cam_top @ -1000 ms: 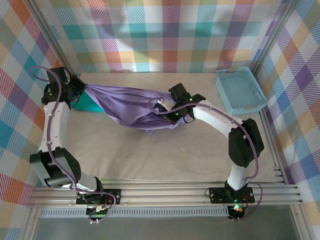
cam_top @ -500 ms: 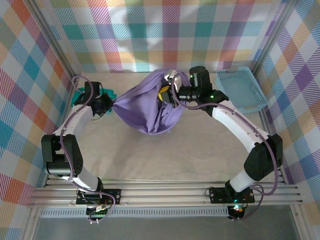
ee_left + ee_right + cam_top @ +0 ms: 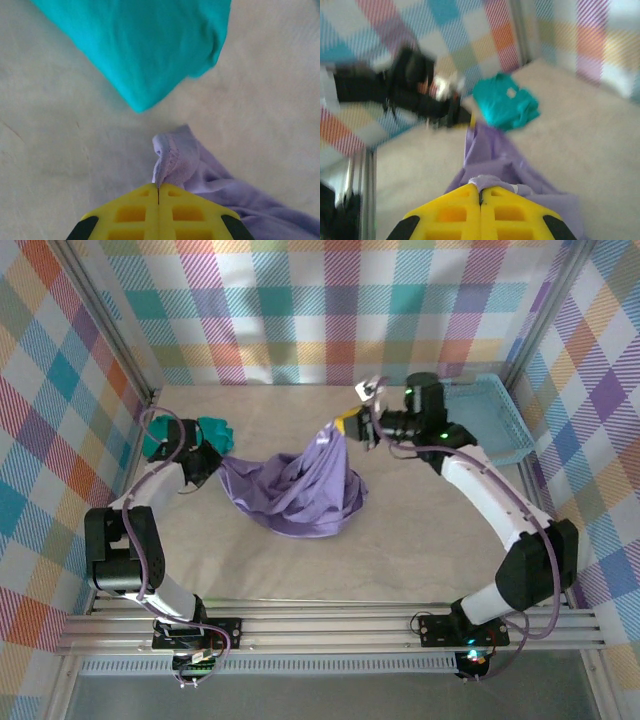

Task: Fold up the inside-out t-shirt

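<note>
Top external shows you the inside-out t-shirt (image 3: 300, 495) bunched mid-table. Its long axis runs from the left gripper (image 3: 215, 464) at its left end to the right gripper (image 3: 345, 423) at its far right corner. Both claws are clamped tight on purple cloth. The right one holds its corner lifted, and the left one sits low beside the teal garment (image 3: 213, 428). Each arm is nearest its own end, so spreading likely means pulling apart along that line. At far right, the light blue basket (image 3: 495, 425) appears to hold nothing.
</note>
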You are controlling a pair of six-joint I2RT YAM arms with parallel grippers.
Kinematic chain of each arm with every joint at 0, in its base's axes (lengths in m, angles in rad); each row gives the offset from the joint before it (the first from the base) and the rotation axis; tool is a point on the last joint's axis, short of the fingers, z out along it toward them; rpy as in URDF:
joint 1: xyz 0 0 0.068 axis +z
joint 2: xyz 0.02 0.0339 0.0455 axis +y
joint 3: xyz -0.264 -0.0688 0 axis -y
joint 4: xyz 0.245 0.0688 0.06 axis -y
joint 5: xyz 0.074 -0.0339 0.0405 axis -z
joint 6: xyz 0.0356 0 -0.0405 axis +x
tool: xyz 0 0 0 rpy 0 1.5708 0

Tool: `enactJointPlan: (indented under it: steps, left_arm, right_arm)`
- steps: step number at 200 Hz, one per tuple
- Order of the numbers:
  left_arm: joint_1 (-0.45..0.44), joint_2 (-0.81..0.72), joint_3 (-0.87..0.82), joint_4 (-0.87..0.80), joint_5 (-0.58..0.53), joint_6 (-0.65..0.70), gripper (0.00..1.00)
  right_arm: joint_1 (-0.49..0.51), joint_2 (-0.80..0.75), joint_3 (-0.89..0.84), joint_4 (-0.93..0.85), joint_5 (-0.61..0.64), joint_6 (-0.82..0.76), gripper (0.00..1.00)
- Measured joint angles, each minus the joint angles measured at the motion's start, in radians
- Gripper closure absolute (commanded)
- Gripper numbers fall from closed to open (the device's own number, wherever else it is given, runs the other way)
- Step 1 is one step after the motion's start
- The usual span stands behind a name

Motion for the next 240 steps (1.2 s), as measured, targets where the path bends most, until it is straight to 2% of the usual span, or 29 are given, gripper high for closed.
enactJointPlan:
  steps: [27, 35, 50, 73, 94, 110, 129, 144, 154, 174, 185, 201, 215, 240]
  left_arm:
    - [-0.078, 0.000, -0.140, 0.044, -0.003, 0.008, 0.98]
    - [-0.093, 0.000, -0.180, 0.051, 0.000, 0.012, 0.88]
    - [-0.111, -0.013, -0.246, 0.073, 0.014, 0.021, 0.64]
    - [-0.132, -0.140, -0.312, 0.092, 0.024, 0.032, 0.44]
    - [-0.201, -0.295, -0.293, 0.126, 0.050, 0.068, 0.29]
    - [-0.267, -0.322, -0.226, 0.156, 0.109, 0.101, 0.25]
    - [-0.336, -0.268, -0.126, 0.176, 0.179, 0.129, 0.24]
    - [-0.389, -0.185, -0.054, 0.173, 0.219, 0.152, 0.26]
    - [-0.423, -0.114, -0.008, 0.168, 0.242, 0.161, 0.35]
    - [-0.468, 0.037, 0.057, 0.166, 0.269, 0.165, 0.80]
    - [-0.475, 0.102, 0.072, 0.161, 0.267, 0.157, 1.00]
    - [-0.446, 0.145, 0.066, 0.154, 0.257, 0.133, 1.00]
    - [-0.370, 0.127, 0.027, 0.186, 0.249, 0.080, 1.00]
    - [-0.215, -0.029, -0.110, 0.264, 0.192, -0.008, 1.00]
  right_arm:
    - [-0.080, -0.044, 0.018, 0.175, -0.056, 0.146, 1.00]
    - [-0.082, -0.052, 0.027, 0.200, -0.077, 0.163, 1.00]
    - [-0.077, -0.058, 0.043, 0.204, -0.126, 0.161, 1.00]
    - [-0.072, -0.051, 0.071, 0.113, -0.198, 0.100, 1.00]
    - [-0.072, -0.027, 0.113, -0.008, -0.245, 0.017, 1.00]
    - [-0.072, -0.018, 0.127, -0.084, -0.269, -0.037, 1.00]
    - [-0.072, -0.012, 0.132, -0.139, -0.281, -0.076, 1.00]
    - [-0.072, -0.008, 0.133, -0.157, -0.285, -0.086, 1.00]
    - [-0.072, -0.003, 0.136, -0.159, -0.288, -0.086, 1.00]
    - [-0.072, 0.011, 0.152, -0.150, -0.291, -0.070, 1.00]
    - [-0.074, 0.016, 0.169, -0.142, -0.290, -0.053, 1.00]
    - [-0.085, 0.010, 0.187, -0.109, -0.288, -0.024, 1.00]
    - [-0.108, -0.017, 0.185, -0.056, -0.285, 0.018, 1.00]
    - [-0.141, -0.130, 0.128, 0.020, -0.268, 0.050, 1.00]
